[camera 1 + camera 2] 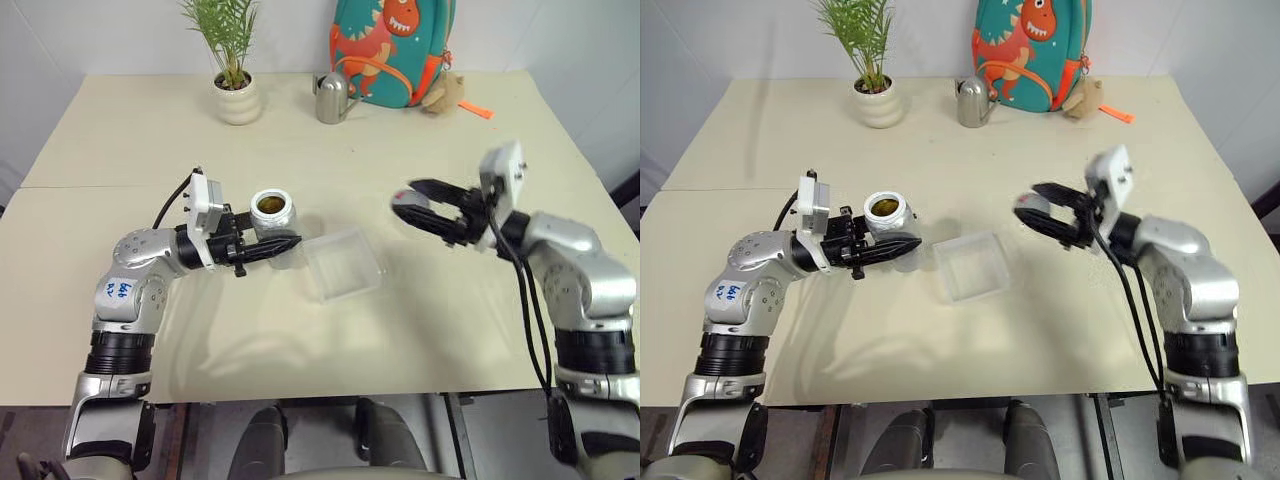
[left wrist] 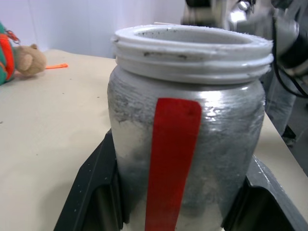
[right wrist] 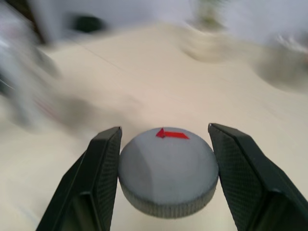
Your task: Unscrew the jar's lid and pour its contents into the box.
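The left claw is clamped on the small silvery-grey cylindrical jar with the red near-vertical stripe, one black finger on each side of its body, holding it upright with its threaded mouth bare. The right claw is clenched on the small round flat grey lid, which carries a red arrow mark and hangs in the air well apart from the jar, above the pale beige worktop.

So the unscrewing looks finished: the lid is off and the jar stands open. A little brown shows down inside the mouth, which I take to be the pellet-like contents, so the pouring is not yet done. The shallow square clear plastic box with rounded corners lies just beside the jar, between the two claws, and looks empty as far as I can tell.

What is left, by my judgement, is to tip the jar over the box; the box's near rim sits right by the jar, so the tilt needs little travel.

Room is generous. The worktop around the box is bare, and its front edge lies well clear of the box. The white plant pot with the green fern, the shiny steel spouted pitcher and the teal dinosaur backpack stand far back, out of the way.
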